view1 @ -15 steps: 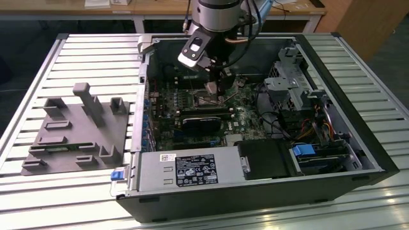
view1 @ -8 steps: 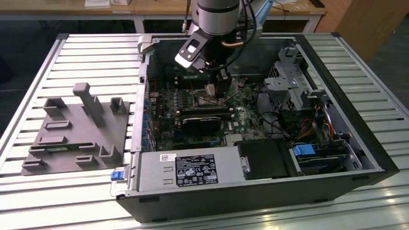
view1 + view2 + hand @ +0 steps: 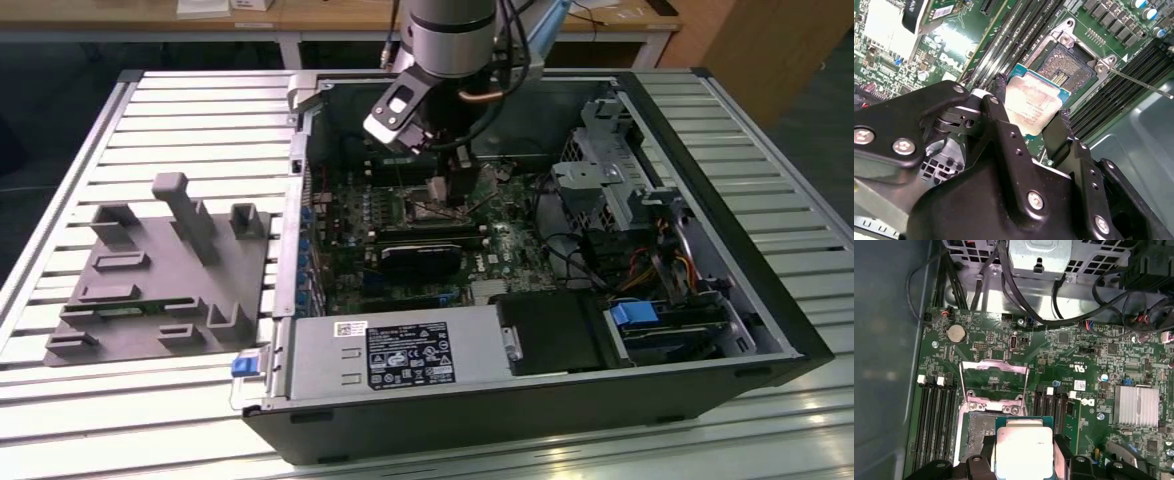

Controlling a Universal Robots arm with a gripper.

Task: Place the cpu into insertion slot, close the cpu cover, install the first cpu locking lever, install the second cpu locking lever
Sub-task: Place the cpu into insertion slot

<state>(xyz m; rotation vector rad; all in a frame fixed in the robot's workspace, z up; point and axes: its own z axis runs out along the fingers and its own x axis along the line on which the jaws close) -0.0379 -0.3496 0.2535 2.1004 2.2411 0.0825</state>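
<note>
Memory slots flank the insertion slot, whose cpu cover stands swung up, leaving the socket bare. The gripper hovers just short of it, jaws closed on two opposite edges of the cpu, held flat, likely so it seats level. A thin locking lever juts beside the socket, near the jaws' path.

In the exterior view the arm comes down from the upper middle of the frame, its grey wrist section upright. The black pincer points straight down below it. In the second wrist view its two black fingers press against opposite edges of the chip, holding it flat between their tips.
</note>
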